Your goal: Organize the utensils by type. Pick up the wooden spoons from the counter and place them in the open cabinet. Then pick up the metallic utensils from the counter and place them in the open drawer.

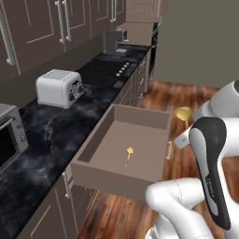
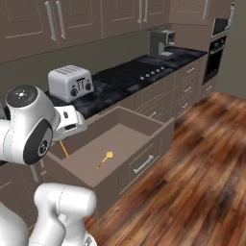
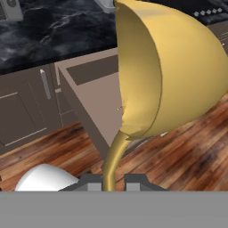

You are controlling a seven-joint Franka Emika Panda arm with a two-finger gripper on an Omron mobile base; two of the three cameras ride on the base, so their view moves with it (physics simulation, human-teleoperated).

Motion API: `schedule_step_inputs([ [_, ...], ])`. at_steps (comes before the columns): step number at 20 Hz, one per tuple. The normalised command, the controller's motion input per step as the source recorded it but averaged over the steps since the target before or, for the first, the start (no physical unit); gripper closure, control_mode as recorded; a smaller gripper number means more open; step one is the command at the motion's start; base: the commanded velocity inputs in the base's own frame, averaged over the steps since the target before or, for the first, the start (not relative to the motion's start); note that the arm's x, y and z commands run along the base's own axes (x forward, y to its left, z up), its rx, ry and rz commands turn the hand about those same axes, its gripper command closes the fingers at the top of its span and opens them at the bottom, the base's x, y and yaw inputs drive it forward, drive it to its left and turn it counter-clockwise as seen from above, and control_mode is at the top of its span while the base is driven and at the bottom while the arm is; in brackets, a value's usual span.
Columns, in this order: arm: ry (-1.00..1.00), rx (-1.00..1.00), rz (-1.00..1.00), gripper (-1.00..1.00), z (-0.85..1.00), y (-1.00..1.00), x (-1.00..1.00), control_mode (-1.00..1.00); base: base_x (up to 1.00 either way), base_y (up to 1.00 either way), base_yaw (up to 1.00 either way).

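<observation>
Drawer (image 1: 122, 151) open over wood floor (image 2: 202, 182); black counter (image 1: 42, 135) alongside

light: even, soft, rendered | glare: faint sheen on the counter (image 1: 46, 126) beside the toaster (image 1: 59, 87) | shadows: weak | focus: slightly soft, low resolution

Glossy black surface (image 1: 51, 126) with grey-white veining; taupe drawer (image 1: 119, 179); golden-yellow utensil (image 1: 129, 154) inside it; a second golden-yellow utensil (image 3: 156, 75); silver toaster (image 1: 59, 87); reddish-brown plank floor (image 2: 202, 182).
</observation>
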Motion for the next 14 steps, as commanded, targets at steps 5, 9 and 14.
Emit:
schedule_step_inputs([
  [5,0.00,0.00,0.00,1.00,0.00,0.00,0.00,1.00,0.00,0.31,-0.03],
  [9,0.00,0.00,0.00,1.00,0.00,0.00,0.00,1.00,0.00,0.09,-0.02],
  [14,0.00,0.00,0.00,1.00,0.00,0.00,0.00,1.00,0.00,0.00,0.00],
])
